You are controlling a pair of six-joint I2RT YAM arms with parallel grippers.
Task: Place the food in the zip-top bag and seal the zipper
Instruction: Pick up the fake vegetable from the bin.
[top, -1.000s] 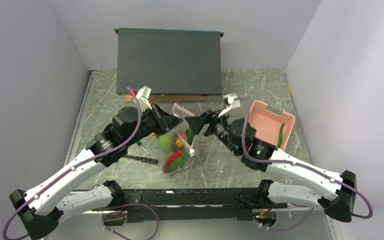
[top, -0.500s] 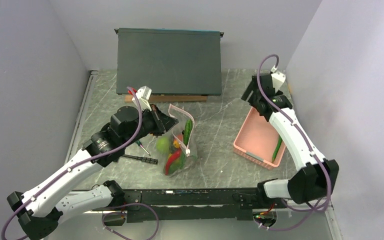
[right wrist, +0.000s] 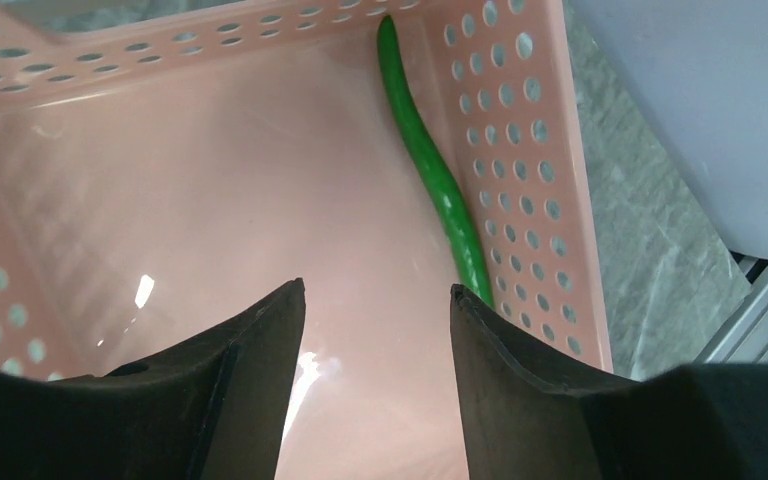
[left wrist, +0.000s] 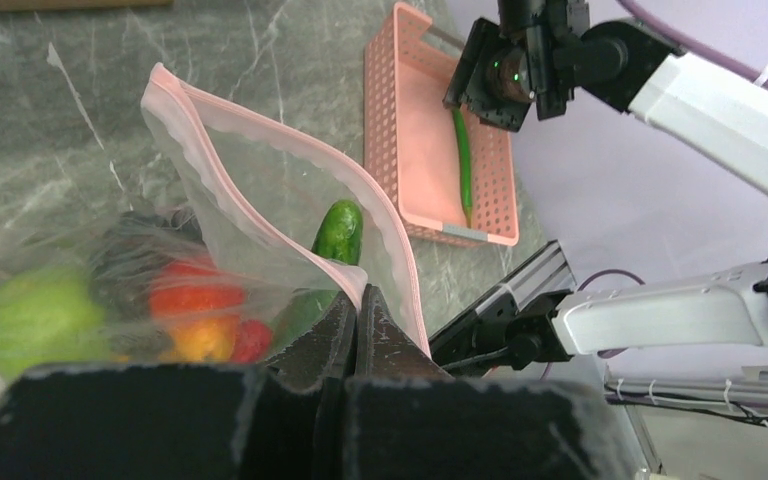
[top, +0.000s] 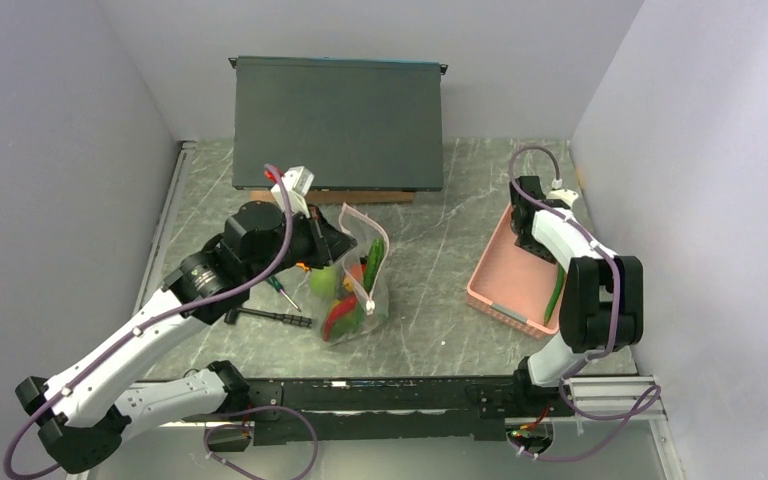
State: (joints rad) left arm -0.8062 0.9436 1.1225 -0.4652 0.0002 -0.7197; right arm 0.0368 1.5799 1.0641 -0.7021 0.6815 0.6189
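The zip-top bag (top: 358,300) stands on the table with its mouth open. My left gripper (left wrist: 355,300) is shut on the bag's rim beside the pink zipper (left wrist: 260,125). Inside the bag lie a lime-green fruit (left wrist: 30,315), red and orange pieces (left wrist: 190,300) and a dark green cucumber (left wrist: 338,230) standing on end. My right gripper (right wrist: 376,290) hangs open and empty over the floor of the pink basket (right wrist: 210,200). A thin green pepper (right wrist: 435,170) lies along the basket's wall, to the right of my fingers.
A dark flat box (top: 340,120) fills the back of the table. A green-handled screwdriver (top: 282,290) and a black-handled tool (top: 280,318) lie left of the bag. The pink basket (top: 500,300) sits close to the right wall.
My right gripper left the cucumber in the bag, swung away to the right and came down over the pink basket, its jaws narrowing a little. My left gripper kept its hold on the bag.
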